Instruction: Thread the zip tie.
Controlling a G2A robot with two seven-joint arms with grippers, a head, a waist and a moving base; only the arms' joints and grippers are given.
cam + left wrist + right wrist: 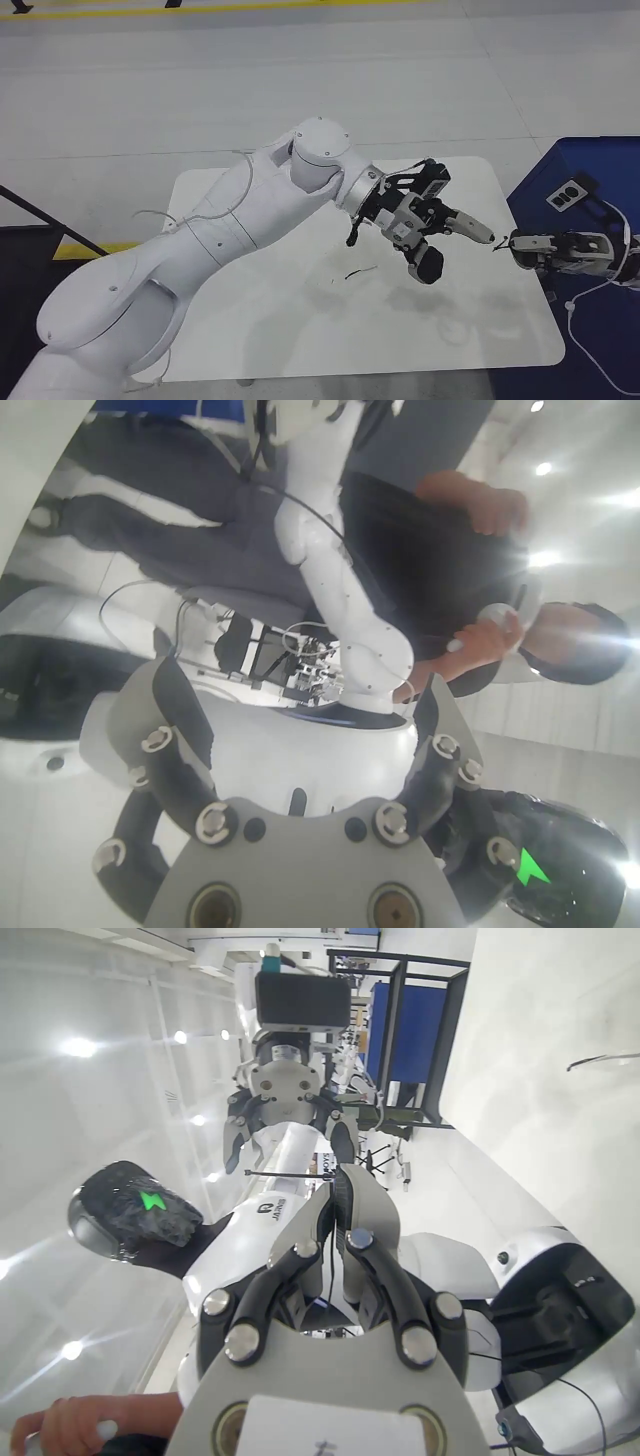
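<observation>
Pinching a thin black zip tie (285, 1173), the right claw (337, 1178) has its two fingers pressed together on it. One part of the tie sticks out sideways past the fingertips. Another part runs back between the fingers toward the wrist. The tie is up in the air, not lying on the surface (300, 340).

The left claw (289, 1158) faces the right claw, tip to tip. Its fingers are spread wide apart. In the right wrist view, the loose part of the tie crosses close to those spread fingertips. It is hard to tell if it touches them.

From above, the two claws come together near the right edge of the white surface. The big white left arm reaches across from the left side. There, the tie is just a small dark bit between the two tips.

A second zip tie (360, 271) lies flat on the surface, near the middle and well apart from both claws. A blue mat (600, 330) sits beside the surface on the right, with the right arm's small grey camera above it.
</observation>
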